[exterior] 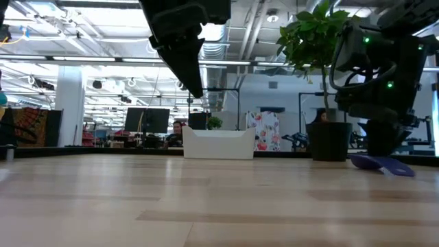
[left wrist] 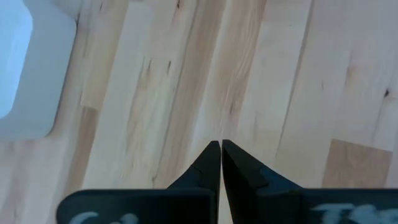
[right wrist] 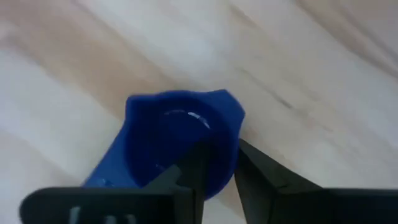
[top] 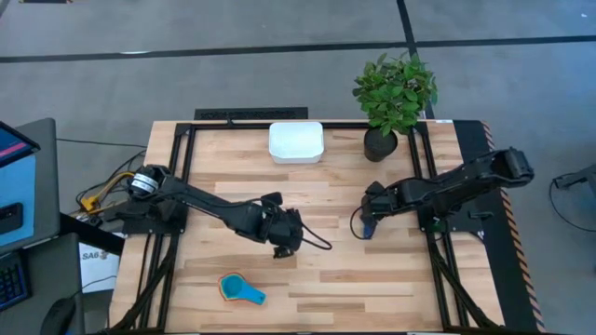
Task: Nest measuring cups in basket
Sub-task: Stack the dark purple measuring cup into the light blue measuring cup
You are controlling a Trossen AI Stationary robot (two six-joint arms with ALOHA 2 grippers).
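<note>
My right gripper [top: 369, 221] is at the table's right middle, closing on a dark blue measuring cup [right wrist: 168, 134], which shows low over the wood in the low view [exterior: 381, 163]. My left gripper [top: 287, 238] hangs shut above the table's middle, holding nothing; its fingertips [left wrist: 221, 146] point down at bare wood. A light blue cup [top: 250, 294] nested in an orange cup [top: 230, 283] lies near the front edge. The white basket [top: 296, 142] stands at the far middle. The other cups are out of view. My right gripper is closing on the dark blue cup's bowl wall [right wrist: 227, 163] on the side away from the handle. One finger [right wrist: 194, 163] is inside the bowl and one finger [right wrist: 256, 168] outside. The fingers come from above, pointing down. The cup sits at table height, its mouth facing up.
A black pot with a green plant [top: 380, 144] stands just right of the basket at the far edge. A black frame [top: 182, 149] runs along the table's left, far and right sides. Bare wood lies between the two grippers and the basket.
</note>
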